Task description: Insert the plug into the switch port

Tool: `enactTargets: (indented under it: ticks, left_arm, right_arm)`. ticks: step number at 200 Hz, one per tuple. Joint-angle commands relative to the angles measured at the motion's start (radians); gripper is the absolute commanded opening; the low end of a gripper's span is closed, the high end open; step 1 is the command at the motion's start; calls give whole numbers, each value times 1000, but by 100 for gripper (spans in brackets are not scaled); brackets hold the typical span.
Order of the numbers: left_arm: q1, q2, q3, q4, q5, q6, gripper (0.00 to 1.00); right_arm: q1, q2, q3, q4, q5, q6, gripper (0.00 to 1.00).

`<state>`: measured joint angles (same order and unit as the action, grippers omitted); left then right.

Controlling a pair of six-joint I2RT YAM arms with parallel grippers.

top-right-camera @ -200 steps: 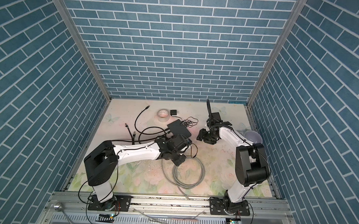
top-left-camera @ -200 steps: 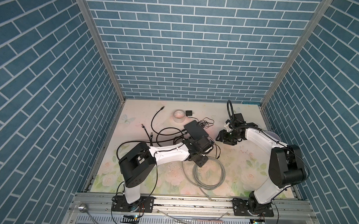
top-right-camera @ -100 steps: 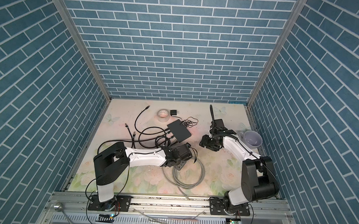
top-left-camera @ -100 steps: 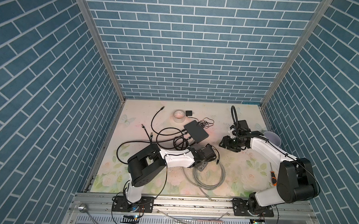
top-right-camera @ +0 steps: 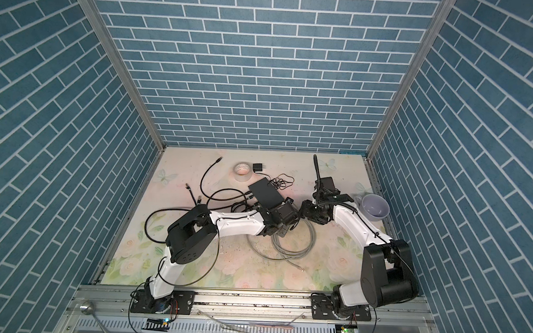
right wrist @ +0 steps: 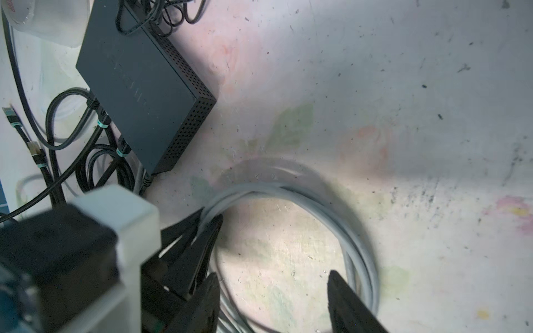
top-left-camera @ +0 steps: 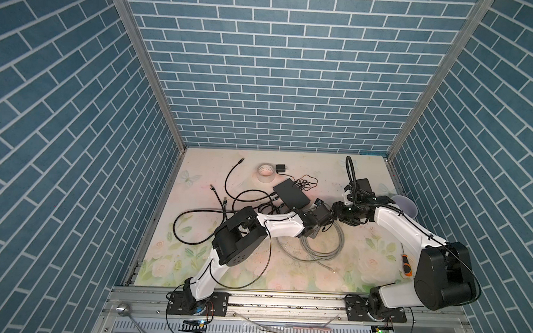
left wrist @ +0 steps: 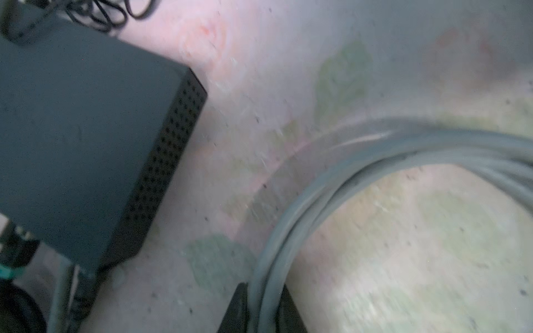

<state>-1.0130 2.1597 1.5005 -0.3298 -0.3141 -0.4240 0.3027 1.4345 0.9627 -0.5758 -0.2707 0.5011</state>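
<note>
The switch [top-left-camera: 291,194] [top-right-camera: 265,193] is a flat black box mid-table with black cables plugged into its front-left edge; it also shows in the left wrist view [left wrist: 80,144] and the right wrist view [right wrist: 138,95]. A coiled grey cable [top-left-camera: 323,247] [right wrist: 354,230] lies just in front of it. The cable's loose plug end [top-left-camera: 334,270] rests on the mat. My left gripper [left wrist: 264,305] [right wrist: 210,219] is shut on strands of that grey coil [left wrist: 375,155]. My right gripper [right wrist: 272,276] [top-left-camera: 336,211] hangs open over the coil, holding nothing.
A tape roll [top-left-camera: 265,172] and a small black power adapter [top-left-camera: 279,168] sit behind the switch. Loose black cables [top-left-camera: 195,213] sprawl to the left. A pale cup [top-right-camera: 374,206] and an orange-handled screwdriver [top-left-camera: 406,266] lie by the right wall.
My left arm swung from the switch toward the right and its jaws closed on the grey coil. My right arm moved only a little, ending close beside the left wrist.
</note>
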Motion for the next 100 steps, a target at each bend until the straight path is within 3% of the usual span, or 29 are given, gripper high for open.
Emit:
enactTargets:
  ticks: [1, 15, 44, 66, 68, 70, 72, 75, 100]
  left_arm:
    - [43, 10, 16, 40, -16, -3, 26]
    - [65, -46, -20, 66, 102, 48, 35]
    - [75, -248, -110, 39, 184, 168, 55]
    - [108, -392, -158, 18, 227, 190, 91]
    - [111, -403, -164, 17, 229, 192, 95]
    - [115, -415, -169, 18, 232, 194, 98]
    - [119, -427, -178, 18, 233, 196, 99]
    - [126, -446, -186, 19, 233, 200, 100]
    - [212, -565, -253, -3, 238, 214, 100]
  right_arm:
    - [-2, -26, 38, -48, 55, 28, 61]
    - [-1, -33, 59, -87, 108, 23, 62]
    - [-3, -64, 60, -100, 155, 22, 66]
    - [-3, -71, 53, -90, 156, 22, 71]
    - [-3, -73, 51, -90, 157, 22, 76]
    - [-4, -74, 49, -91, 159, 21, 88]
    - [-4, -77, 48, -90, 162, 21, 95]
    - [-3, -82, 46, -90, 168, 22, 98]
    - [-4, -123, 22, -96, 216, 3, 99]
